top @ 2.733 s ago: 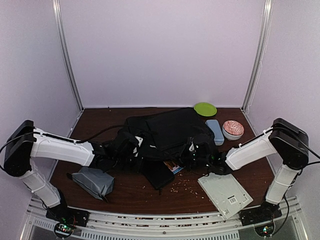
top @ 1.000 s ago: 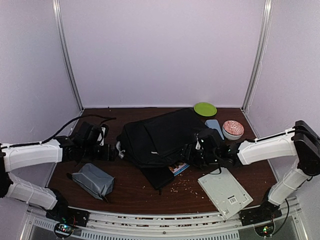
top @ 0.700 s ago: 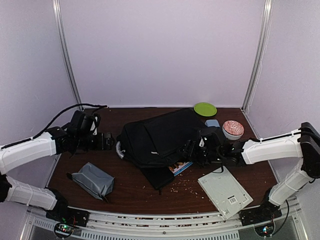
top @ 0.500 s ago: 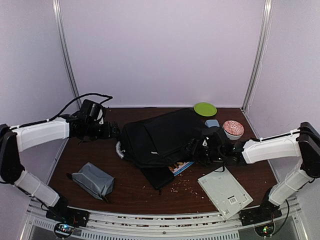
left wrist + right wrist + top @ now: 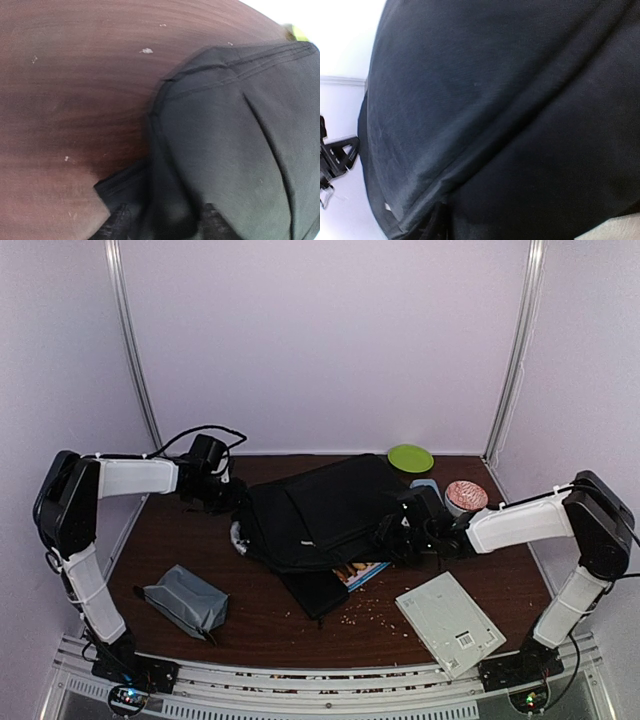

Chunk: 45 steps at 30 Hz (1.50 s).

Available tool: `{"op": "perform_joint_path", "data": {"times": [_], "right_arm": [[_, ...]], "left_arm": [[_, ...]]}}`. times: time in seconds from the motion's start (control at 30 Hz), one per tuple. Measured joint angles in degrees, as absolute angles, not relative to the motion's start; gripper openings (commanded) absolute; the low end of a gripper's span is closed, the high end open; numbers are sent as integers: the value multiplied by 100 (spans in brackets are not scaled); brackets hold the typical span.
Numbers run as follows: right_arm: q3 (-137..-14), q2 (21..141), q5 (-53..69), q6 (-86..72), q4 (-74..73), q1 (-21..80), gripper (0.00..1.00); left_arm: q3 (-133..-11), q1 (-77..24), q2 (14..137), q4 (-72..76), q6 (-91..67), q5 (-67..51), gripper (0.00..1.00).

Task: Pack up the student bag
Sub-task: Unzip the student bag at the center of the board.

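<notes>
The student bag (image 5: pixel 320 505) lies flat in the middle of the worktop (image 5: pixel 262 628), partly over a book (image 5: pixel 358 574). The left end effector (image 5: pixel 228 495) is at its far left corner and the right end effector (image 5: pixel 390 538) is at its near right edge. I cannot tell whether either one is wide or closed on fabric. A one-sided pull may slide the bag and drag the book. The right arm passes close to the bowl (image 5: pixel 466 497) and may knock it.

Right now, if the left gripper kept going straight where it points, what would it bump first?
Probably the black student bag: the left gripper points straight at its end and may be touching it; depth is unclear.
</notes>
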State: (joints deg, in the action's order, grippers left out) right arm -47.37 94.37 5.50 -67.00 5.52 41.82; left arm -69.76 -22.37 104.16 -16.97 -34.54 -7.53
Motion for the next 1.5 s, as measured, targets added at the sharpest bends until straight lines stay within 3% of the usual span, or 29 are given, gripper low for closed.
{"op": "perform_joint_path", "data": {"times": [0.1, 0.23, 0.57, 0.87, 1.03, 1.13, 1.37, 1.5], "right_arm": [[-4956, 9553, 615, -6569, 495, 4130, 19], [-5360, 9559, 635, -6296, 215, 4095, 0], [-6963, 9751, 1153, -5170, -790, 4108, 0], [-8925, 11205, 1688, -4381, -1603, 4097, 1], [-10326, 12241, 1577, -4187, -2397, 4012, 46], [-11048, 12693, 1356, -4123, -2593, 3931, 65], [-10930, 12422, 1068, -4034, -2936, 3872, 78], [-9623, 11362, 873, -4097, -2838, 3872, 83]], "left_arm": [[-6873, -2237, 10372, -1439, -3498, -858, 0], [-6442, -2231, 10077, -1146, -3531, -884, 0], [-5201, -2257, 8086, -980, -3750, -558, 0], [-4416, -3223, 6873, -869, -4163, 727, 0], [-4193, -3848, 7081, -766, -4541, 1269, 0], [-4145, -4064, 7367, -558, -4821, 1238, 0], [-4224, -4303, 7983, -73, -5076, 1092, 0], [-4368, -4309, 8014, -56, -5046, 1039, 25]]}}
